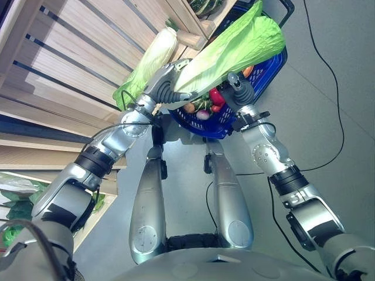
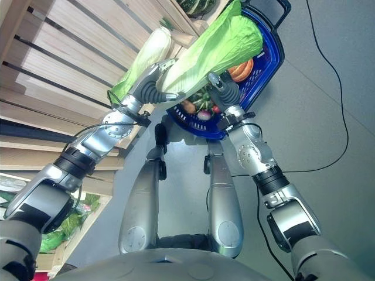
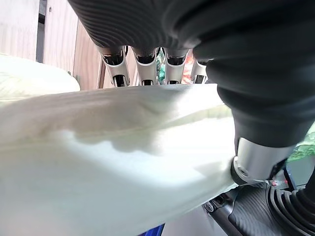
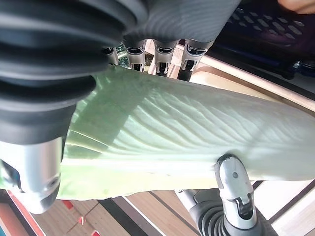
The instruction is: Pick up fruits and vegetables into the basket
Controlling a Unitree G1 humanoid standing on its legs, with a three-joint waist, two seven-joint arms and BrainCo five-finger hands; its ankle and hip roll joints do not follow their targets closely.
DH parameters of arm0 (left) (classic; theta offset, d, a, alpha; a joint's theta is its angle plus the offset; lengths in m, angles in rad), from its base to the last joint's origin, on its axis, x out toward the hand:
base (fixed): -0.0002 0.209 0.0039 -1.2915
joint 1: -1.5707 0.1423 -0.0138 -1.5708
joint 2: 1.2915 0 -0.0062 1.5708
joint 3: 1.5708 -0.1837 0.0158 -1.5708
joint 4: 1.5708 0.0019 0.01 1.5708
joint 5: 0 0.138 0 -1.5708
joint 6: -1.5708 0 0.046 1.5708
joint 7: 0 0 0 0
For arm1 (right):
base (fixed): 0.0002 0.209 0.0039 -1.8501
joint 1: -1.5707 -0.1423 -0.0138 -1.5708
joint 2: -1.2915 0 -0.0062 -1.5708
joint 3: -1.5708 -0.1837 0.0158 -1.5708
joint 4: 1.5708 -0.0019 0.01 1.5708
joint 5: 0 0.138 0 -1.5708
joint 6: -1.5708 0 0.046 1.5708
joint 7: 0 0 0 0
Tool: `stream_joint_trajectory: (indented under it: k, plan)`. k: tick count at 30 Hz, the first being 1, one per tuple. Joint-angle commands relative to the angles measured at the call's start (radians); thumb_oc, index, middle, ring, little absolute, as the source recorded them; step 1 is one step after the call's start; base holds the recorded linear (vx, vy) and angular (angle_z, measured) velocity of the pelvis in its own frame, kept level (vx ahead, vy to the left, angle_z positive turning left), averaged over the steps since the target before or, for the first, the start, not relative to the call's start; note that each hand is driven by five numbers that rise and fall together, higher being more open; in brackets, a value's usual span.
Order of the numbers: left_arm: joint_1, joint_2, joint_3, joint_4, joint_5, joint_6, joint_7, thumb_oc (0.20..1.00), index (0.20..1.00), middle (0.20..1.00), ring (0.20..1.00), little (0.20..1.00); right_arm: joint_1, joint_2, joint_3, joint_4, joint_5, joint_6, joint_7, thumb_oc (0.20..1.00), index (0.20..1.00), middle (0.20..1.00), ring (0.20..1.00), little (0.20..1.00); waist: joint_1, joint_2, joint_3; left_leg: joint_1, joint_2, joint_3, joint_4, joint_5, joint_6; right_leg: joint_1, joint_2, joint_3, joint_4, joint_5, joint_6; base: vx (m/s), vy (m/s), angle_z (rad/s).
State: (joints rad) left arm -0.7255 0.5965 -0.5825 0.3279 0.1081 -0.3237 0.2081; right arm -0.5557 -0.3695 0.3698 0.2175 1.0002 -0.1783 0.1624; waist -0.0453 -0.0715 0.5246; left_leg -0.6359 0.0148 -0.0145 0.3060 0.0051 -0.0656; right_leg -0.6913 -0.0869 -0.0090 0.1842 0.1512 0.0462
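Below me the grey floor (image 1: pixel 328 88) carries the blue basket (image 1: pixel 270 69), which stands on it in front of me, its black handle at the far end. To my left runs a pale wooden slatted shelf (image 1: pixel 70 64), its boards stepping down toward me. On that shelf, close beside the basket's near corner, lies a long pale cabbage (image 1: pixel 151 61) with its green leafy end pointing my way. At the shelf's far end, past the cabbage, a dark green striped vegetable (image 1: pixel 205 6) sits on the top board. Down by my left side, on a lower level of the same shelf, lie green leafy vegetables (image 1: pixel 17 202), one in a clear wrapper.
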Motion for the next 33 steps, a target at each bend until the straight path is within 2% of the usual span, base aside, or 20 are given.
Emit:
stream_joint_trajectory:
  k: [1,21,22,23,24,25,33]
  plan:
    - [0.017,-0.015,0.032,-0.065,-0.03,0.02,-0.022,0.2,0.2,0.2,0.2,0.2,-0.007,-0.016,-0.015,-0.17,0.013,-0.063,0.058,1.0,1.0,1.0,1.0,1.0,0.01,0.029,-0.005,0.015,-0.031,0.013,-0.075,0.034,0.009,0.058,0.024,-0.064,0.083,-0.103,0.051,0.0,0.0,0.0]
    - [-0.017,0.012,-0.029,-0.065,-0.061,0.134,-0.204,0.2,0.2,0.2,0.2,0.2,-0.01,-0.027,-0.047,-0.196,0.042,-0.111,0.075,1.0,1.0,1.0,1.0,1.0,-0.003,0.036,-0.005,0.015,-0.029,0.022,-0.081,0.035,0.011,0.055,0.022,-0.063,0.078,-0.098,0.056,0.0,0.0,0.0]
    - [-0.018,0.013,-0.03,-0.067,-0.061,0.139,-0.213,0.2,0.2,0.2,0.2,0.2,-0.009,-0.026,-0.048,-0.196,0.042,-0.113,0.08,0.925,0.925,0.925,0.925,0.925,-0.003,0.036,-0.005,0.015,-0.028,0.022,-0.08,0.033,0.011,0.055,0.021,-0.063,0.078,-0.098,0.057,0.0,0.0,0.0]
    - [-0.019,0.014,-0.031,-0.067,-0.061,0.142,-0.22,0.2,0.2,0.2,0.2,0.2,-0.009,-0.025,-0.048,-0.195,0.042,-0.114,0.081,0.573,0.573,0.573,0.573,0.573,-0.003,0.036,-0.005,0.015,-0.028,0.022,-0.08,0.033,0.011,0.055,0.02,-0.064,0.078,-0.098,0.057,0.0,0.0,0.0]
    - [-0.02,0.015,-0.031,-0.066,-0.062,0.144,-0.23,0.2,0.2,0.2,0.2,0.2,-0.009,-0.025,-0.049,-0.195,0.043,-0.114,0.083,0.26,0.26,0.26,0.26,0.26,-0.003,0.037,-0.005,0.016,-0.028,0.022,-0.079,0.032,0.011,0.056,0.02,-0.064,0.078,-0.098,0.057,0.0,0.0,0.0]
    - [-0.021,0.017,-0.035,-0.066,-0.063,0.146,-0.236,0.2,0.2,0.2,0.2,0.2,-0.01,-0.026,-0.048,-0.195,0.043,-0.116,0.087,0.2,0.2,0.2,0.2,0.2,-0.003,0.037,-0.005,0.016,-0.028,0.022,-0.079,0.032,0.011,0.055,0.019,-0.065,0.079,-0.098,0.058,0.0,0.0,0.0]
    - [-0.027,0.023,-0.042,-0.07,-0.06,0.152,-0.269,0.2,0.2,0.2,0.2,0.2,-0.017,-0.03,-0.047,-0.187,0.045,-0.123,0.093,0.2,0.2,0.2,0.2,0.2,-0.003,0.04,-0.005,0.011,-0.029,0.022,-0.08,0.034,0.011,0.052,0.018,-0.067,0.077,-0.096,0.058,0.0,0.0,0.0]
